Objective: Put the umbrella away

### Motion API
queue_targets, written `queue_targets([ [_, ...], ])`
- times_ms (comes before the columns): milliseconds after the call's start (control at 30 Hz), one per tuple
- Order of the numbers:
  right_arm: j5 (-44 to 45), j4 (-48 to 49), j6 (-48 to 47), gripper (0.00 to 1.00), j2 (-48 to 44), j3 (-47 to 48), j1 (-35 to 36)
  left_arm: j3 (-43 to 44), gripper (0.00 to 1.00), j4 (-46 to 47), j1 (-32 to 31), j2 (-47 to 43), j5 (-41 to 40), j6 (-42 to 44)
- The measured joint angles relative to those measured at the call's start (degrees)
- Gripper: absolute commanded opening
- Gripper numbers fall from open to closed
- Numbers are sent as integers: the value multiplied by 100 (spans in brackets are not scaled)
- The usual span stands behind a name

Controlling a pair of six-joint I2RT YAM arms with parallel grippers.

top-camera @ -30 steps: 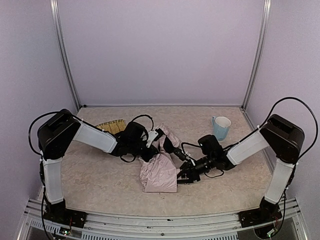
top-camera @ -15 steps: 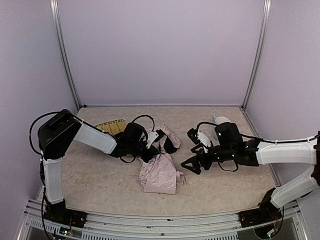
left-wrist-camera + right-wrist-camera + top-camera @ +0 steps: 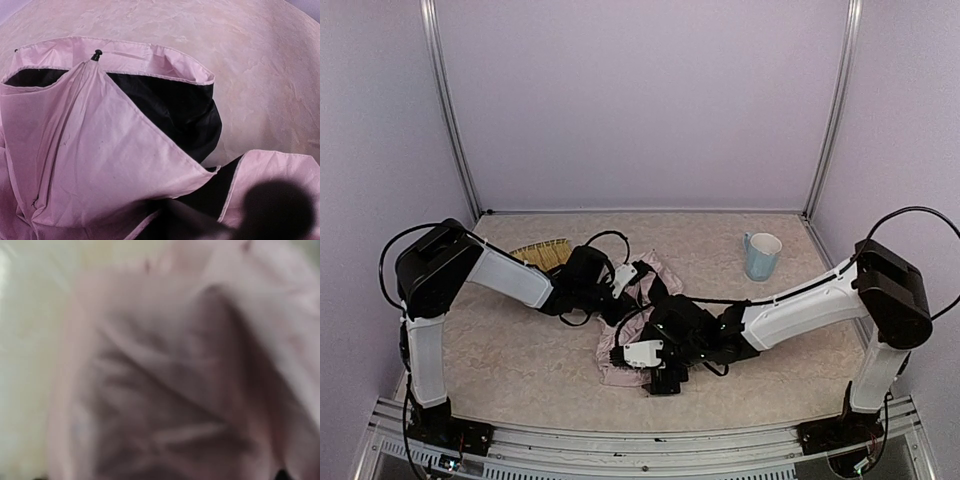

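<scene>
Right gripper (image 3: 658, 378): low over the near end of the umbrella (image 3: 612, 352); jaws fully open. Left gripper (image 3: 628, 295): closed, apparently pinching the far end. Umbrella's long axis runs far-to-near between both grippers.

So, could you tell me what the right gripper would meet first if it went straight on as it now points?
The right gripper would most likely meet the umbrella: pink fabric fills its wrist view, blurred and seemingly close.
</scene>
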Motion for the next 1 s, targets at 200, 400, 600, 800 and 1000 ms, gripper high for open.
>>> queue_targets([
  [200,391,-42,-393,82,516,586,22,-22,0,-2,48,7,146,98],
  [400,39,-411,-376,43,831,994,-103,-44,1,15,76,7,334,205],
  [600,-516,-833,-4,29,833,1036,-306,-39,66,-63,236,-66,728,192],
  [800,-1141,-979,382,25,717,903,-546,68,92,-195,691,-293,575,-160],
  [1000,-2302,-1676,831,21,713,977,-927,-210,93,201,1268,-1427,225,-407],
])
